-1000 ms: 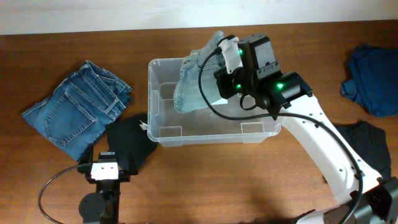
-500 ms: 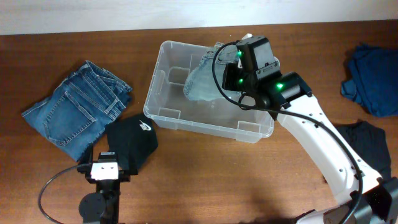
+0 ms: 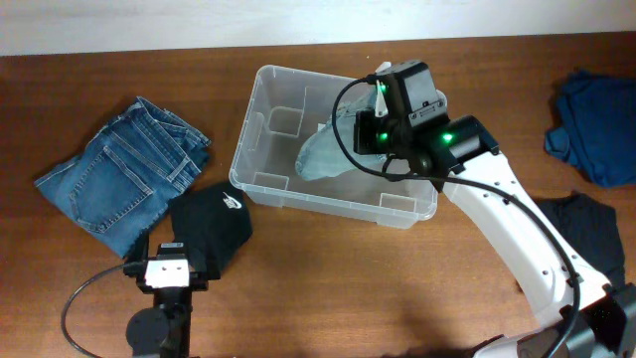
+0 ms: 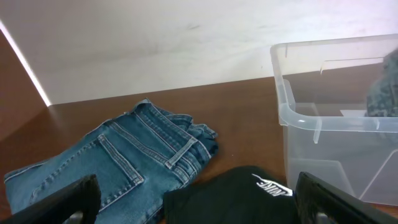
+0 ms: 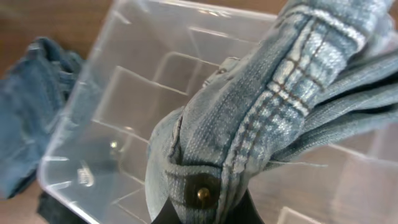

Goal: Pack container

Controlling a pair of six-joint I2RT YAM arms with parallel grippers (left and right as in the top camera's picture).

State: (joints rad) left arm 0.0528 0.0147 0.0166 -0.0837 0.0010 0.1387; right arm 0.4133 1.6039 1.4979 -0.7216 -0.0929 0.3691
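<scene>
The container [image 3: 248, 139] is a clear plastic bin lying skewed at mid-table; it also shows in the left wrist view [image 4: 298, 118] and the right wrist view [image 5: 118, 81]. My right gripper [image 3: 364, 134] [image 5: 208, 213] is shut on a bunched light-blue denim garment [image 3: 323, 151] [image 5: 261, 112], which hangs down inside the bin. From the left wrist the garment [image 4: 382, 93] shows only dimly through the bin's wall. My left gripper [image 3: 171, 261] [image 4: 199, 208] stands wide open and empty at the front left, just in front of a black cap [image 3: 211, 227] [image 4: 239, 196].
Folded dark-blue jeans [image 3: 124, 174] [image 4: 124, 162] lie left of the bin, next to the cap. A dark blue garment [image 3: 594, 124] lies at the far right edge. A black garment [image 3: 586, 234] lies below it, beside the right arm.
My right gripper has kept the light denim hanging inside the bin. The bin has turned and slid back off the black cap. The left arm has stayed still.
</scene>
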